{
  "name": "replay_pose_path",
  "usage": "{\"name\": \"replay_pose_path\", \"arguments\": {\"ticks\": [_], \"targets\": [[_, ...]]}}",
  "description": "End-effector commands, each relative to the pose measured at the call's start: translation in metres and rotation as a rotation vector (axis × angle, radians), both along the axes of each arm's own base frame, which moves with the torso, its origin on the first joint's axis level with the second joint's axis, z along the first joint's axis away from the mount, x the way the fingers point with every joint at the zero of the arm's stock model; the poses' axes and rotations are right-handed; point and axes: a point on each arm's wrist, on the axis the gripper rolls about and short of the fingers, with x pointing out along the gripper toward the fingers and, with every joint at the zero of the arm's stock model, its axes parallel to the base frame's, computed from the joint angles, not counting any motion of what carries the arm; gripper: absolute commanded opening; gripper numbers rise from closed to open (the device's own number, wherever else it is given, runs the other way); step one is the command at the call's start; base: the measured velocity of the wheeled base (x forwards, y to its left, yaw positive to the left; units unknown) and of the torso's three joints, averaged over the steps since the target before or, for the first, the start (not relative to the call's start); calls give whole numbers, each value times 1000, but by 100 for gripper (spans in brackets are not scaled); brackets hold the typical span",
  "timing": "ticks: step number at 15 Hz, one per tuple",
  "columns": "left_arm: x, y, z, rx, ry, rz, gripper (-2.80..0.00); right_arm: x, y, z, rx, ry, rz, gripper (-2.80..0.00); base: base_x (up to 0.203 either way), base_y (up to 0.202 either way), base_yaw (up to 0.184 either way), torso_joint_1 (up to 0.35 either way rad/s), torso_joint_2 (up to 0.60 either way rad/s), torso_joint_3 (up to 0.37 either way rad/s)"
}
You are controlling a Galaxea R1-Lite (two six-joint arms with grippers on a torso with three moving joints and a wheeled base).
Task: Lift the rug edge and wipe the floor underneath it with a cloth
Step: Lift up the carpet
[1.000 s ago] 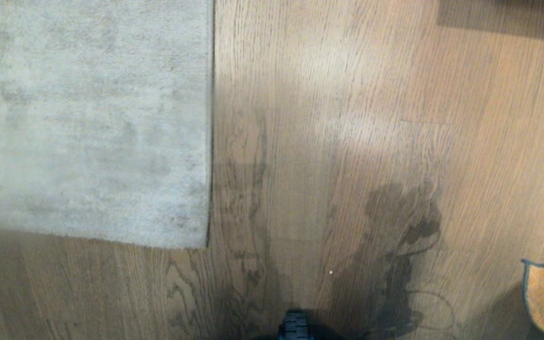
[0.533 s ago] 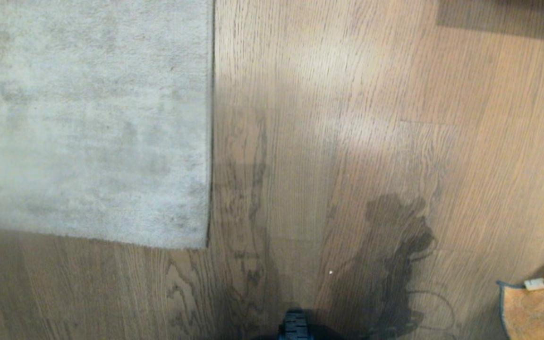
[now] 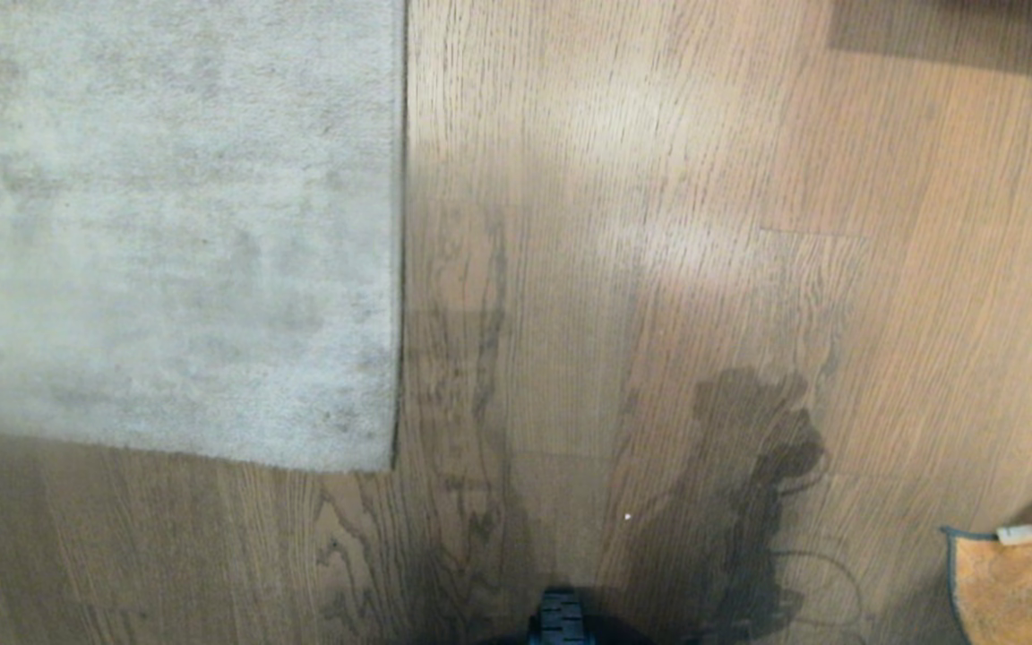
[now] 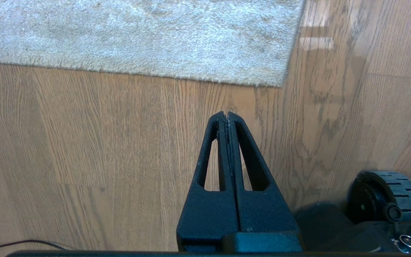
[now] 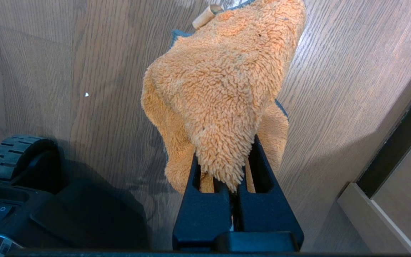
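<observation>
Both pinched tight: right gripper (image 5: pixel 232 157) clamping orange cloth (image 5: pixel 223 89) at frame centre; left gripper (image 4: pixel 226 116) empty above floor (image 4: pixel 102 142).

Soft glare streaks the floor (image 3: pixel 659 251) beside a dark robot shadow; head view slightly blurred.

Ahead of you the rug (image 3: pixel 167 233) lies flat on the floor (image 3: pixel 623 224), filling its far-left part, with the rug edge (image 3: pixel 401 269) running straight toward you to a square corner. The cloth (image 3: pixel 1018 591) sits at the floor's near-right corner, well apart from the rug. A base wheel (image 3: pixel 559 618) shows at the near edge, between them.
</observation>
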Motion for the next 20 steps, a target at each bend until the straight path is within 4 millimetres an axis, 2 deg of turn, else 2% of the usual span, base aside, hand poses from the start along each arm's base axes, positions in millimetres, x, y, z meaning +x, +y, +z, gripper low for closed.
{"name": "replay_pose_path", "arguments": {"ticks": [1,20], "targets": [[0,0,0,0,0,0,-280,0,0,0,-1,4,1,-280,0,0,0,0,0,0],[0,0,0,1,-1,0,-280,0,0,0,-1,4,1,-280,0,0,0,0,0,0]]}}
